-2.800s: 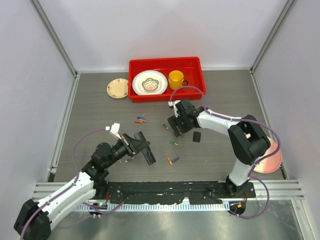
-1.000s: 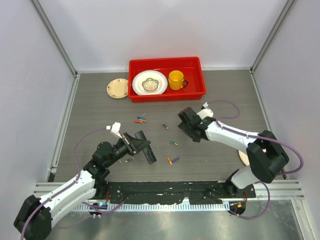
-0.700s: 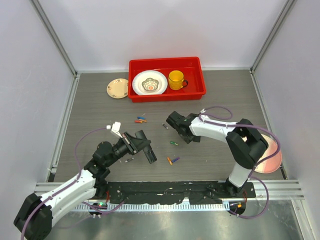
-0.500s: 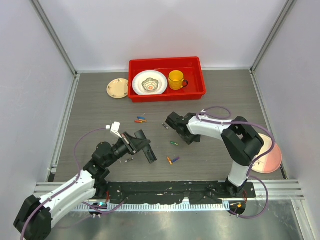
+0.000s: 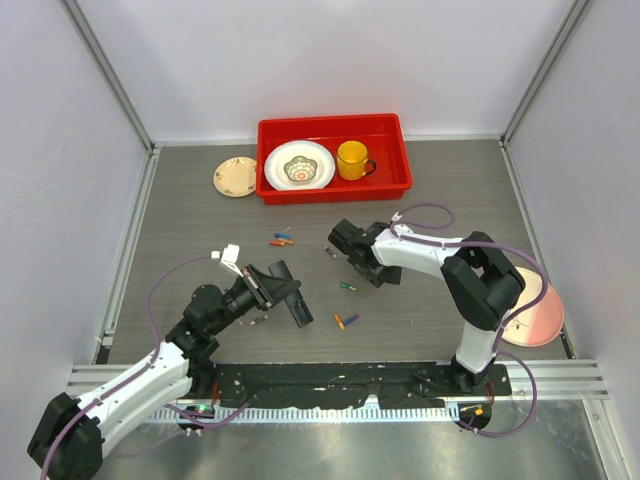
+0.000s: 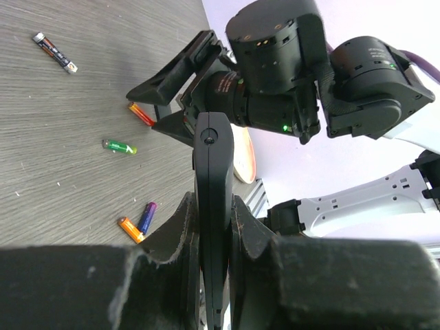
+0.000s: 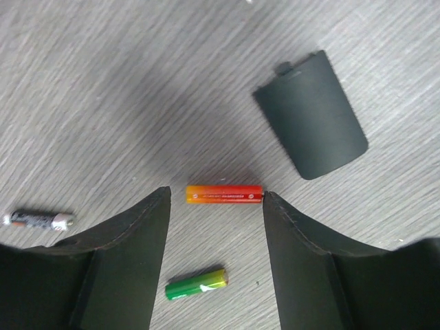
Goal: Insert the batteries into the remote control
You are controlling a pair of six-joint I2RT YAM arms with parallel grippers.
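Slippage hazard: released right tool [image 7: 216, 199], fingers [image 7: 130, 234] at both ends of the orange battery [image 7: 224, 194] on the desk [image 7: 103, 82] just beside the battery cover [image 7: 311, 124], may pinch endwise and flick it away; left tool [image 6: 213, 227] clenches the remote control [image 6: 212, 172].

The grey wood-grain table [image 5: 190, 230] carries a red tray [image 5: 388, 150], a small patterned plate [image 5: 235, 177], a pink plate [image 5: 545, 318], a black battery cover [image 7: 311, 124] and loose batteries [image 5: 347, 286] scattered mid-table, well apart from the tray.

Tray [image 5: 390, 150] at the table's [image 5: 200, 230] back, plate [image 5: 299, 166] and mug [image 5: 351, 159] in it, saucer [image 5: 235, 177] just left, batteries [image 5: 347, 286] scattered mid-table.
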